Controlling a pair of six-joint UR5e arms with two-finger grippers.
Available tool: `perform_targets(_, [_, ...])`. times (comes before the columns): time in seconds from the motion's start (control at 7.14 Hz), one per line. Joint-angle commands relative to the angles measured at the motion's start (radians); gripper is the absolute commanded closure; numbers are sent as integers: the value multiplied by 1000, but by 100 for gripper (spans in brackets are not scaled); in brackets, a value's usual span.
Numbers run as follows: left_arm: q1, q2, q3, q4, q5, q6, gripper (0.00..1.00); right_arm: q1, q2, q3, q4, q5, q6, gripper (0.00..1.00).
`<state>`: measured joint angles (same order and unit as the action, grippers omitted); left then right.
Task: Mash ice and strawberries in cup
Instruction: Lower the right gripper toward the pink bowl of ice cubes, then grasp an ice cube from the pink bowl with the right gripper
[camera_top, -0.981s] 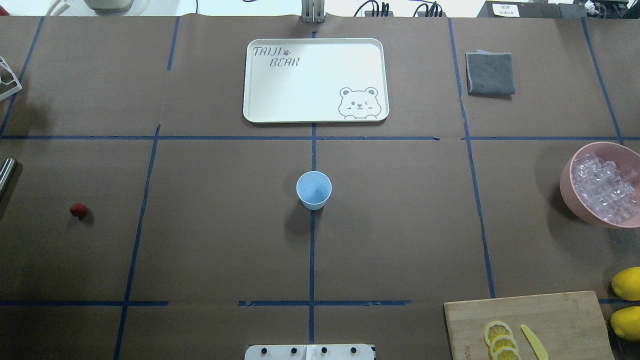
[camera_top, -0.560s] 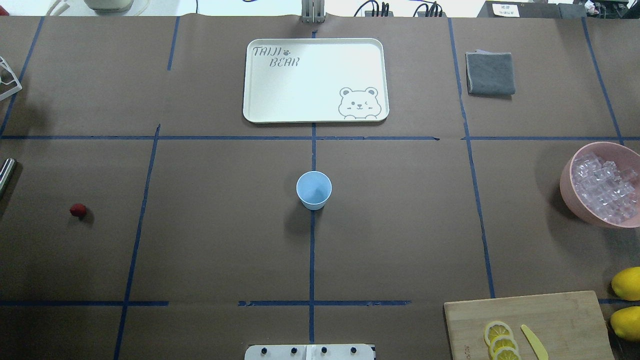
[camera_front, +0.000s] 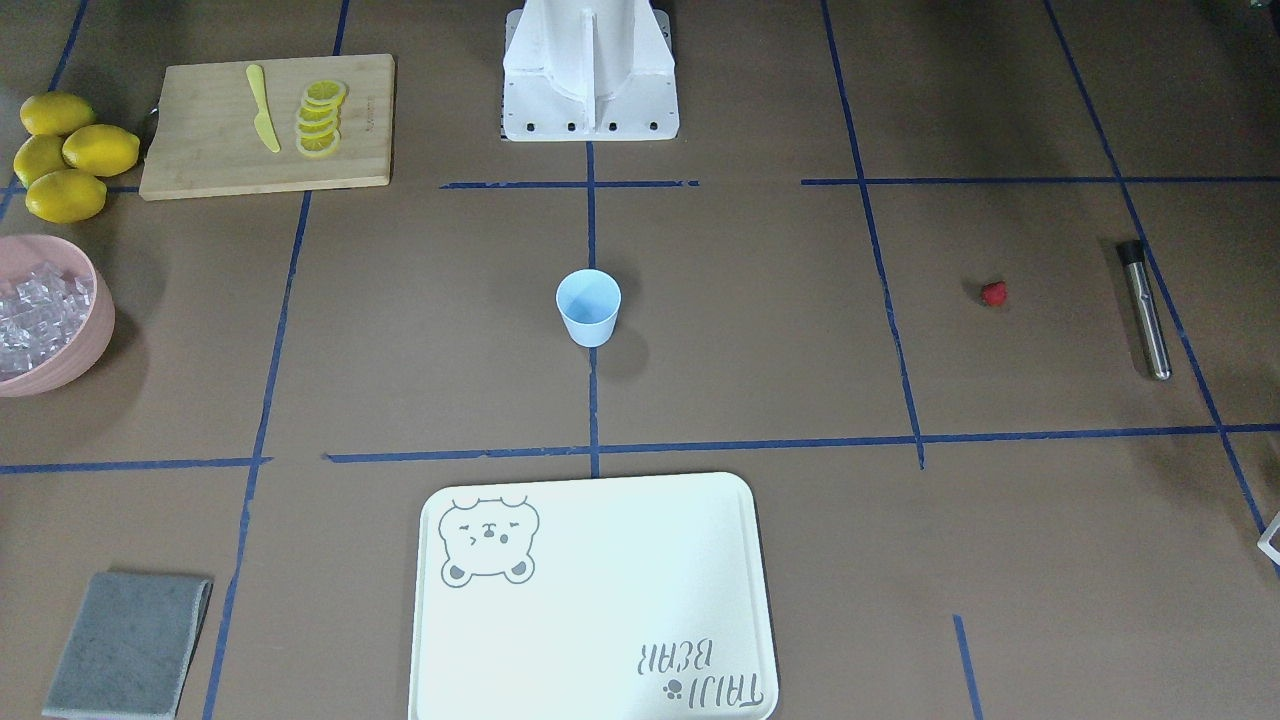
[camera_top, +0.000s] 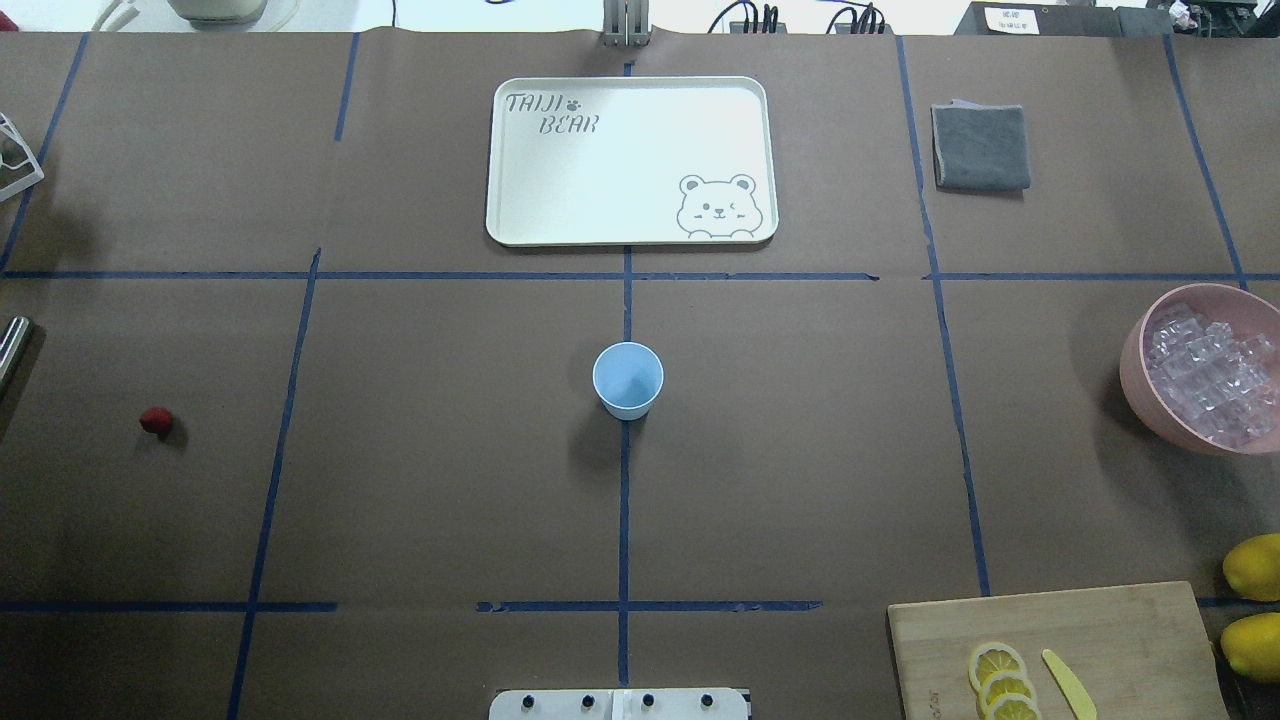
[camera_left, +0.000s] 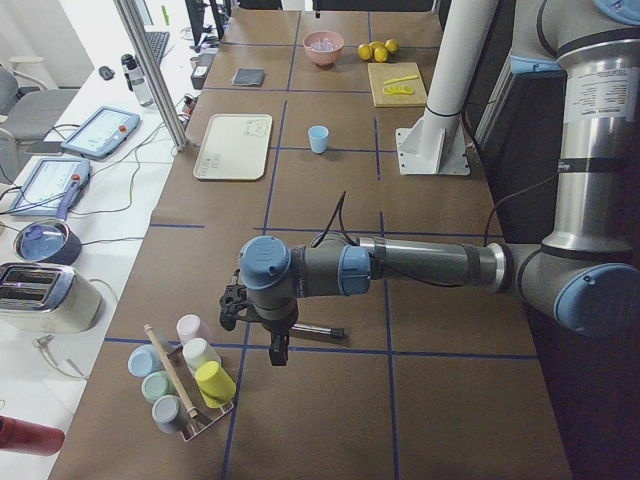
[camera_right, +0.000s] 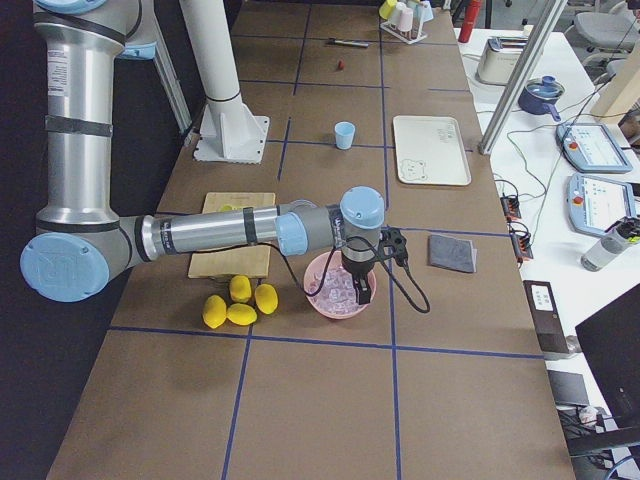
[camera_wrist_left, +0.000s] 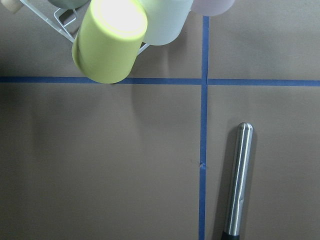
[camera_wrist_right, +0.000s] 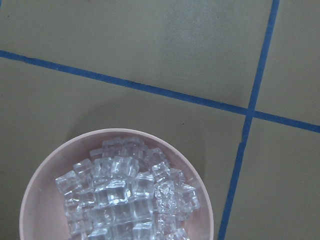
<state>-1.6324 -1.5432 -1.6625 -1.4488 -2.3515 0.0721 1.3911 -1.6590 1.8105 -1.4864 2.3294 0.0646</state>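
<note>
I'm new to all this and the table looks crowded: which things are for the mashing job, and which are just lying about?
Needed: cup, strawberry, ice, probably the metal rod.
Lying about: tray, cloth, lemons, cutting board.

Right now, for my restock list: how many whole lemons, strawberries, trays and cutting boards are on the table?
Whole lemons: 4
Strawberry: 1
White tray: 1
Wooden cutting board: 1
Total: 7

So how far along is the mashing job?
Nothing done: the small pale blue plastic cup looks empty. The small red strawberry lies on the table, clear ice cubes fill the pink bowl. Right gripper hovers over that bowl; loading and mashing remain.
</note>
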Motion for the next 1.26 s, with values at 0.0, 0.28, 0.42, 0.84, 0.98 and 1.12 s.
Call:
perform_targets(0.0, [0,0,-5,-1,0,0,0,-52,-4,12,2,-27,23,20])
perform_targets(0.28, [0,0,-5,-1,0,0,0,-90,-5,4,0,-41,9,28])
perform_targets(0.42, [0,0,-5,-1,0,0,0,-107,-18,3,2,-54,8,29])
perform_targets(0.84, [0,0,-5,-1,0,0,0,-149,-21,-13,2,-93,-67,35])
perform_targets(0.98, [0,-2,-5,-1,0,0,0,-149,-21,-26,2,-91,-84,35])
perform_targets(1.12, [0,-2,-5,-1,0,0,0,-150,-21,-28,2,-90,-85,36])
